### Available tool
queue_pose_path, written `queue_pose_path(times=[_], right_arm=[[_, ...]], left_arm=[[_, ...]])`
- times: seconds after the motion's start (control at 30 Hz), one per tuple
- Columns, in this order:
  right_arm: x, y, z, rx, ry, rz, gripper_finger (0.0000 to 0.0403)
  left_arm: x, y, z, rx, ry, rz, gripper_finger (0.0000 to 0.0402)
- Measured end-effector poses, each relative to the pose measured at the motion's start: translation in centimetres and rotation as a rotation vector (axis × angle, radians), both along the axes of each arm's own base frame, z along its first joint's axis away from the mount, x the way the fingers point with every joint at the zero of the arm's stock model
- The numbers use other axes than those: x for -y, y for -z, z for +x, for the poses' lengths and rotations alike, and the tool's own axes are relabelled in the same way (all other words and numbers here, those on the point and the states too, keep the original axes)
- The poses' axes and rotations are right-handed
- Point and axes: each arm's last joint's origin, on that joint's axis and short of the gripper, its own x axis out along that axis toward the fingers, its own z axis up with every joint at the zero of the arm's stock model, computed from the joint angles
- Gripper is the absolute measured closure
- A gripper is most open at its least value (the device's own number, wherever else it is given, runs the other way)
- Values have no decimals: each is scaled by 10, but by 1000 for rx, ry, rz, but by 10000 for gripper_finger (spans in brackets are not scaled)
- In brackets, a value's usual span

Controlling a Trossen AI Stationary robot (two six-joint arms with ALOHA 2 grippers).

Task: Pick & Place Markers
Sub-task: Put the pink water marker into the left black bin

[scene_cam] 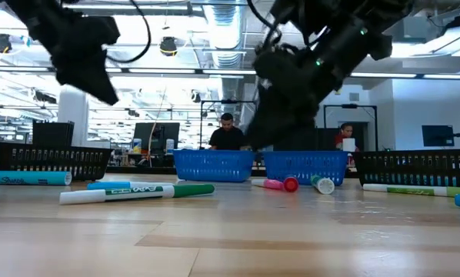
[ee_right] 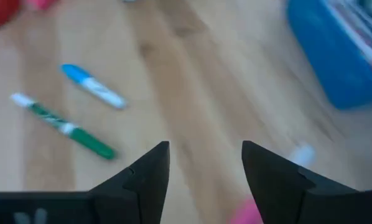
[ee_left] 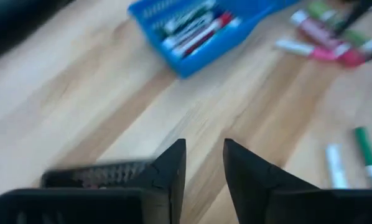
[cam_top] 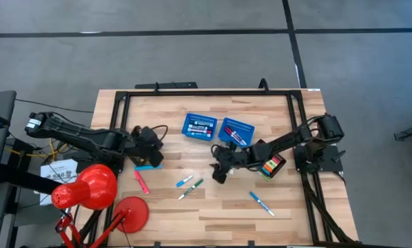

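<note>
Looks like I'm between picks here. Right pincer (cam_top: 222, 172) hangs over the middle of the counter (cam_top: 213, 207), fingers apart and empty, with the green marker (ee_right: 68, 129) and blue-capped marker (ee_right: 93, 86) lying loose ahead of it. Left pincer (ee_left: 204, 165) is near the counter's left side, fingers a little apart, nothing between them. Both blue baskets (cam_top: 200, 127) at the back already hold markers. More strays: a red marker (cam_top: 141, 182) at left, another blue one (cam_top: 261, 203) toward the front right. Next move, I'd guess: drop the right pincer onto the green one. Plenty of bare wood around it, but the blue-capped marker lies just beside.
</note>
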Motion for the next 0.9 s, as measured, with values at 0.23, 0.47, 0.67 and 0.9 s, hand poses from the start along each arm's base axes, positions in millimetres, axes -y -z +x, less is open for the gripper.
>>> queue_pose_path(times=[0.23,0.47,0.67,0.9], right_arm=[[12,22,-11,-181,139,-33,215],[18,37,-7,-219,134,-19,216],[21,47,-5,-247,107,-52,238],[20,45,-3,-231,76,-35,331]], left_arm=[[3,-6,10,82,68,36,300],[2,5,9,57,69,42,300],[2,12,9,63,69,41,300],[3,22,11,132,67,26,300]])
